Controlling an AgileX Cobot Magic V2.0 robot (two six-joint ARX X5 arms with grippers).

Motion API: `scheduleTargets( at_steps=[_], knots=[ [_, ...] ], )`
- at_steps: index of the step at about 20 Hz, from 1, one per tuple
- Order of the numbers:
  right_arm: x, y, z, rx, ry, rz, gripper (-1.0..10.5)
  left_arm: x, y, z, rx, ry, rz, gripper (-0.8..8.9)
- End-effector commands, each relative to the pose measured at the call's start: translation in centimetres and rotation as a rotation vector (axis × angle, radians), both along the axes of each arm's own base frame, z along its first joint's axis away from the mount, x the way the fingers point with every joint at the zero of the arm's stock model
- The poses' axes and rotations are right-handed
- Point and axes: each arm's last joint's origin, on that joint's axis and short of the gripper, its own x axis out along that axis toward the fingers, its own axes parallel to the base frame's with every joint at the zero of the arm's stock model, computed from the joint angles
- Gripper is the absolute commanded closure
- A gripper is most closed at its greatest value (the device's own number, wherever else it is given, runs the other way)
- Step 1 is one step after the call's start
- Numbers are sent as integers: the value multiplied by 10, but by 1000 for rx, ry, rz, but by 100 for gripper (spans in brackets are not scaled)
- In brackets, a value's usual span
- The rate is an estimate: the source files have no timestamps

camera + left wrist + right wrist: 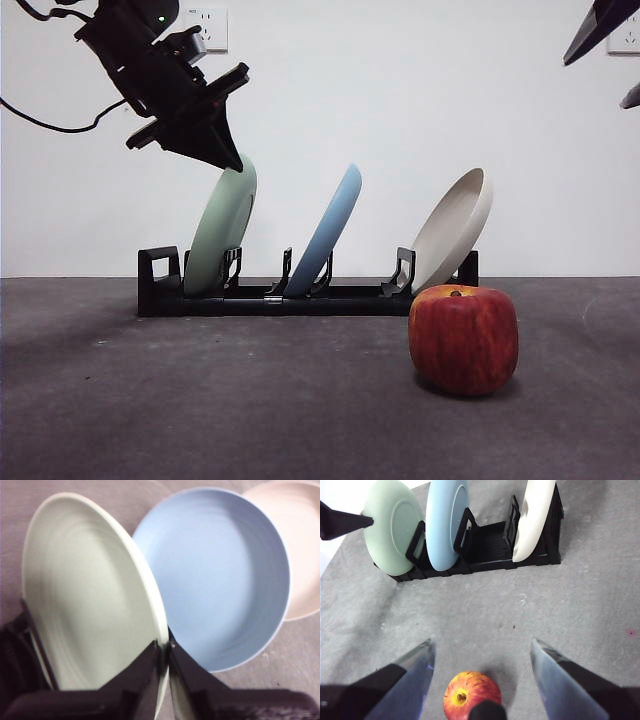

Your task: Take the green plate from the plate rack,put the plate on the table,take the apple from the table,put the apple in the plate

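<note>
Front view: the left gripper (232, 160) meets the top rim of the green plate (220, 232), which leans in the rack (300, 298) beside blue (326, 232) and beige (452, 230) plates; the apple (463, 339) sits on the table (200, 400). Left wrist view: jaws clamp the green plate's (90, 595) edge. Right wrist view: the right gripper (481, 655), jaws apart, hangs above the apple (471, 695).

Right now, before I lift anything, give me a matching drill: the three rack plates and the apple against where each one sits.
Things:
1. pale mint-green round plate
2. light blue round plate
3. beige round plate
4. red apple

Places:
A. middle slot of the black plastic rack
B. on the dark grey table, under the open right gripper
C. rim pinched by the left gripper
D. rack end nearest the apple

Pairs: 1-C, 2-A, 3-D, 4-B
</note>
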Motion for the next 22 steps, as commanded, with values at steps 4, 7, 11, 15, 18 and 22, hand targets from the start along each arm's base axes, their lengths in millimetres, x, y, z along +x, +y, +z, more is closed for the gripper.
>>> scheduleTargets(
  at_steps=[4,7,11,15,18,22],
  knots=[
    [1,0,2,-7,-12,0,632,-15,2,27,-25,-58,-51,822],
    [1,0,2,-7,-12,0,632,-39,1,57,-48,-103,-82,822],
    [1,0,2,-7,-12,0,631,-87,-4,97,-46,-132,-138,822],
    [1,0,2,-7,-12,1,631,-146,-11,124,6,-108,-257,822],
    [1,0,2,-7,-14,0,631,-180,-26,125,102,-68,-374,822],
    [1,0,2,-17,-22,5,632,-216,-62,111,382,-9,-418,822]
  ],
)
